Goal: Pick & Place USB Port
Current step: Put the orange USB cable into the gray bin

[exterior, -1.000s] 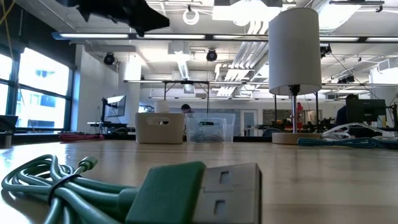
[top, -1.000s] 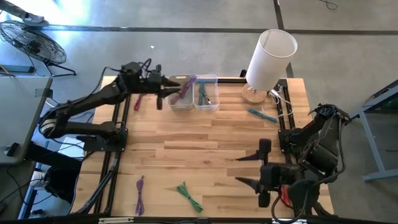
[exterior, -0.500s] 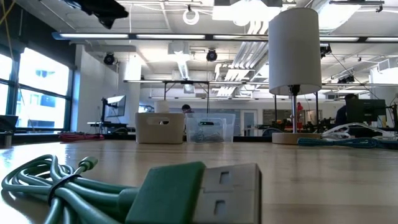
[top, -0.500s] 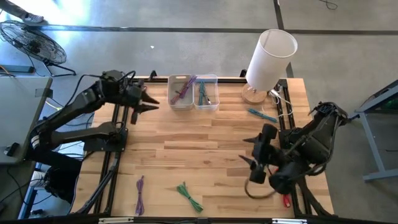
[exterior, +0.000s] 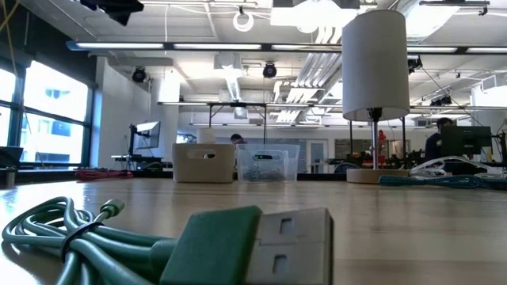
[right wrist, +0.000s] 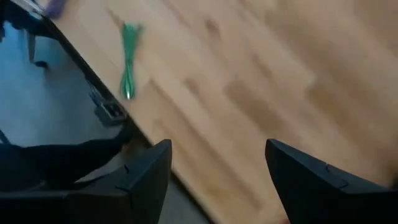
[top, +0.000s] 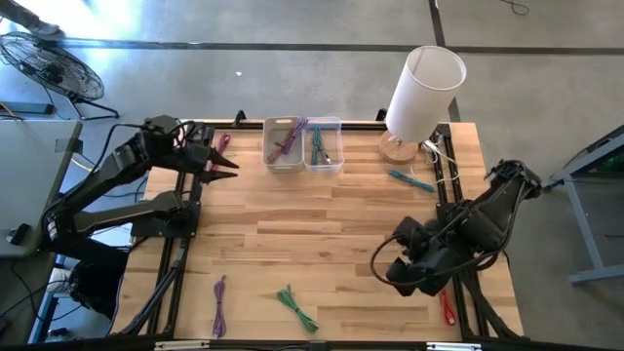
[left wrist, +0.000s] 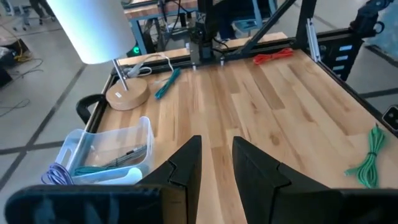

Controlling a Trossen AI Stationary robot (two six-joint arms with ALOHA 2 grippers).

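Several bundled USB cables lie about. A green one (top: 297, 307) sits near the table's near edge and fills the low view's foreground (exterior: 158, 237); it also shows in the right wrist view (right wrist: 129, 59). A purple one (top: 219, 304) lies to its left. A teal one (top: 409, 180) is by the lamp. An opaque bin and a clear one stand at the far edge: the left bin (top: 284, 156) holds a purple cable (top: 290, 138), the right bin (top: 325, 156) holds teal cables. My left gripper (top: 229, 168) hovers left of the bins, open by a narrow gap (left wrist: 216, 155). My right gripper (top: 392, 268) hangs open (right wrist: 217, 155) right of the green cable.
A white lamp (top: 421, 93) stands at the far right corner on a wooden base. A red cable (top: 447, 310) lies by the right frame rail, and a pink-purple cable (top: 224, 144) by the far left corner. The middle of the wooden table (top: 322, 224) is bare.
My left arm has drawn back from above the left bin toward the table's left edge, leaving the purple cable in the bin. My right arm has folded and tipped its gripper downward, shifting a little toward the table's right.
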